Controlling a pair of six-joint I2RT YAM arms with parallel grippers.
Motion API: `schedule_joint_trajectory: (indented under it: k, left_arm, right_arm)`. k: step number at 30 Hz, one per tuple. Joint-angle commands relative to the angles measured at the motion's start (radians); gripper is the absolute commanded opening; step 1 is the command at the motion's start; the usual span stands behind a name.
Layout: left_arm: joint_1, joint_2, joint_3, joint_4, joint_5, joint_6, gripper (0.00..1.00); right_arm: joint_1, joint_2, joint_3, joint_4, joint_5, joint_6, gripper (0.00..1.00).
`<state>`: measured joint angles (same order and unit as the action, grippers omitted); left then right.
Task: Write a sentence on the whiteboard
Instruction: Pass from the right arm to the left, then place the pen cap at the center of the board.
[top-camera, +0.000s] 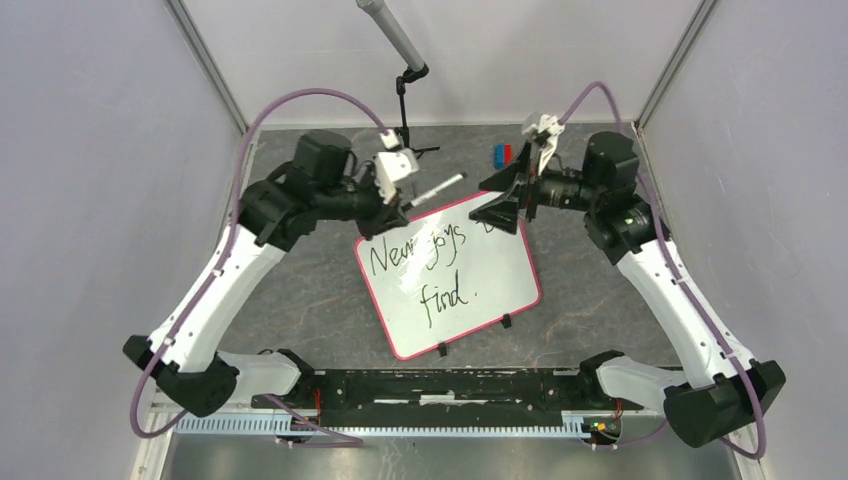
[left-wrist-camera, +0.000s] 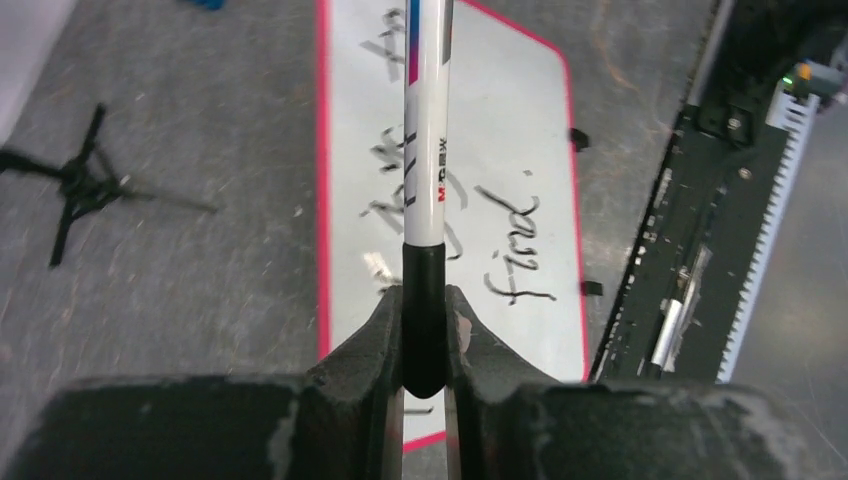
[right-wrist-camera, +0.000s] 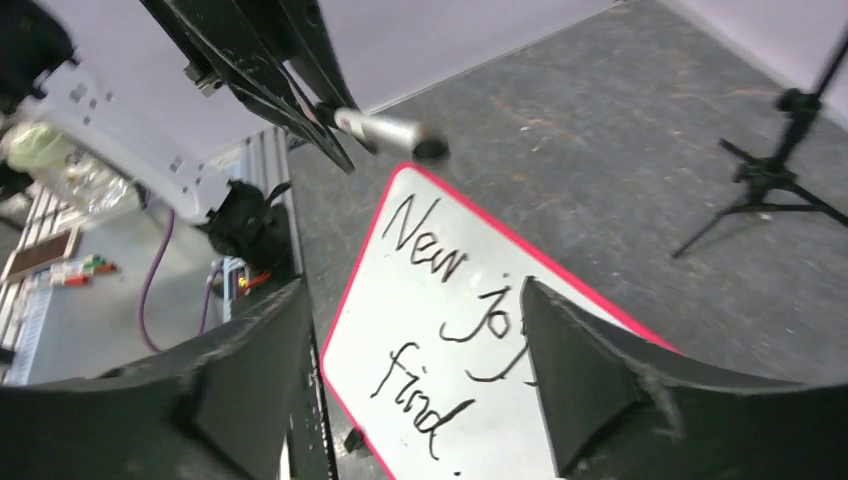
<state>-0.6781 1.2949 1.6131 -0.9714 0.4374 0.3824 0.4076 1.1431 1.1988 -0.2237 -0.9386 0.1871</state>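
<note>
Grey bench (top-camera: 300, 300) carries the whiteboard (top-camera: 480, 290), which lies flat and askew near the middle in the overhead view. The sentence (top-camera: 430, 265) runs across it in black marker, "New joys" and more above "find." The left claw (top-camera: 400, 200) sits at the board's far-left corner, clamped on a marker (top-camera: 440, 186) that points off to the right. The right claw (top-camera: 505, 208) hangs over the far-right corner and hides the end of the first line. A tripod stand (top-camera: 405, 110) and small blue and red blocks (top-camera: 502, 153) sit beyond the board.

From the left wrist, both fingers press on the marker's black end, and its white barrel reaches out above the writing.

From the right wrist, the fingers (right-wrist-camera: 600, 390) stand well apart, gripping nothing, with the board and its words seen between them.
</note>
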Motion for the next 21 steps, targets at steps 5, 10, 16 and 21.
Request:
schedule_joint_trajectory:
  k: [5,10,16,21]
  left_arm:
    - [0.354,-0.101,-0.089,-0.008,0.097,-0.106,0.02]
    - [0.626,-0.096,-0.196,-0.111,0.096,-0.025,0.02]
    - [0.91,-0.04,-0.377,-0.143,0.062,0.128,0.02]
    - [0.984,-0.018,-0.569,-0.023,-0.025,0.146,0.02]
  right_arm:
    - [-0.243,-0.008,0.079,0.009,-0.052,0.005,0.98]
    - [-0.432,-0.024,-0.004,-0.012,-0.112,-0.033,0.98]
    - [-0.58,-0.004,-0.029,-0.288,-0.062,-0.346,0.98]
    - [-0.632,0.01,-0.093,-0.376,0.013,-0.488,0.98]
